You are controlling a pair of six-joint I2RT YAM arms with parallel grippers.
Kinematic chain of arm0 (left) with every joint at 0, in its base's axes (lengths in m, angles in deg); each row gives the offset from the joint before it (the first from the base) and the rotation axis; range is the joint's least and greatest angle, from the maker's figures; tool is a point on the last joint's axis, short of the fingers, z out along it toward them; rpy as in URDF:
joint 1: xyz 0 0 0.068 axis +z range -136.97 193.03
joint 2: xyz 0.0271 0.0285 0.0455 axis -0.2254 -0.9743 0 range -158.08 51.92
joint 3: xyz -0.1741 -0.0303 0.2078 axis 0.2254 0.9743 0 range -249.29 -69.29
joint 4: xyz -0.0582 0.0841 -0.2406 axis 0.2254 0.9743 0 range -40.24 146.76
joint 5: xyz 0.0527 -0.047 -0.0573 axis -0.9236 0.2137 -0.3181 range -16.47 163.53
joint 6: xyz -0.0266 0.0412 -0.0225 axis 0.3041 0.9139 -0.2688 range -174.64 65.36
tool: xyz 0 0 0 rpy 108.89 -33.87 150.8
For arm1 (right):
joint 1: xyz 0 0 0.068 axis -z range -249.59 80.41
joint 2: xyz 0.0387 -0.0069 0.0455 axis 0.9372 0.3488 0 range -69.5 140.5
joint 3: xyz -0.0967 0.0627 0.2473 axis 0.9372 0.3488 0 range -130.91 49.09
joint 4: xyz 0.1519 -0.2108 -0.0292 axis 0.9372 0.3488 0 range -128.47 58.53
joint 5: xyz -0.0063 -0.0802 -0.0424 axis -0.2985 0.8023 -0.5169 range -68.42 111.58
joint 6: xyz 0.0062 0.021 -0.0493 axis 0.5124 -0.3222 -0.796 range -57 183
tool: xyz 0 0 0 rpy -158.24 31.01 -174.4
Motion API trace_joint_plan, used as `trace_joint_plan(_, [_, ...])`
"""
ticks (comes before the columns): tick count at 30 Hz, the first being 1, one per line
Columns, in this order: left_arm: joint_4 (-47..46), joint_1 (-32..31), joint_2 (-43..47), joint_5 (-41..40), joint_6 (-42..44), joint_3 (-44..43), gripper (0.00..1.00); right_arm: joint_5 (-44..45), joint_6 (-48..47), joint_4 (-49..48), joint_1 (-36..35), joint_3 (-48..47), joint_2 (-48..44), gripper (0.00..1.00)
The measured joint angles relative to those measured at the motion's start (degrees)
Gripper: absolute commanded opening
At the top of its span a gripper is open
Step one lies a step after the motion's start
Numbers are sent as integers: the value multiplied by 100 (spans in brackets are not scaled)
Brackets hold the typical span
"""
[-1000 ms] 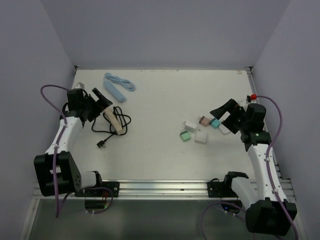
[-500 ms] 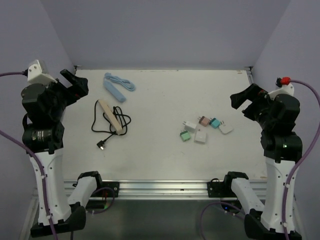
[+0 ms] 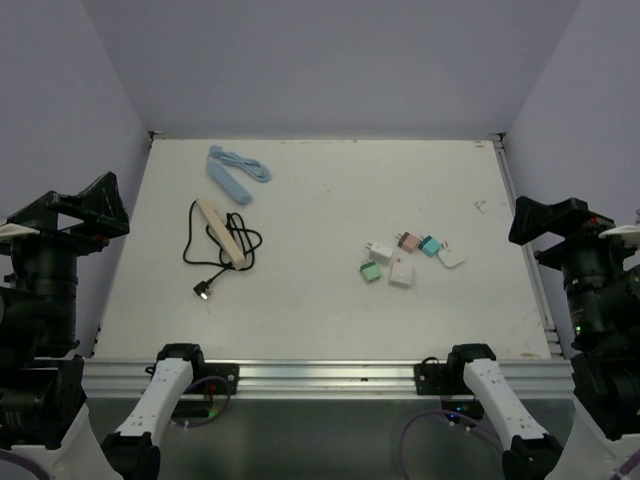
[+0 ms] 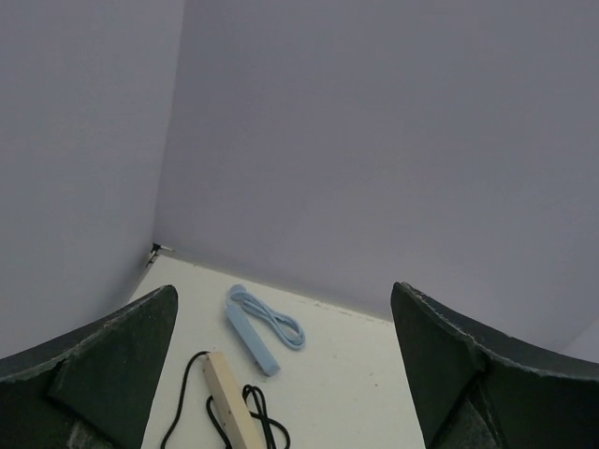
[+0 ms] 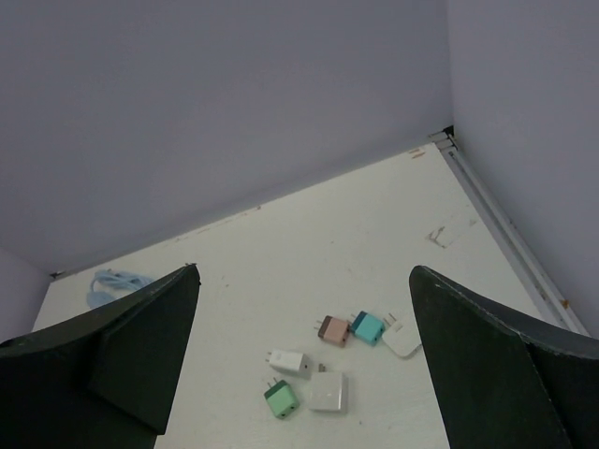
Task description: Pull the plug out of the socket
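Counter (image 3: 320, 190): it carries everything.
Left gripper (image 3: 85, 210): wide, empty, high at the side; we think parked.
Right gripper (image 3: 555, 215): also wide, empty.
Strip (image 3: 222, 229): we see no plug on it.
Plugs (image 3: 401, 272): loose, well apart from it; task seems done.

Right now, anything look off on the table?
Nothing damaged or spilled. Oddity: the adapters lie loose mid-table, apart from the beige power strip and blue power strip; neither strip visibly has a plug in it.

We find one socket strip (image 3: 222, 231) on the table (image 3: 320, 200) at left, a second strip (image 3: 228, 178) behind it, and plug adapters (image 3: 401, 273) at right.
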Motion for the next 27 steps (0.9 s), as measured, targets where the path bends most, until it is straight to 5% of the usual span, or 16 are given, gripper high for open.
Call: trace_joint_plan(27, [380, -452, 94, -1025, 195, -74, 100, 992, -352, -33, -590, 306, -468, 99])
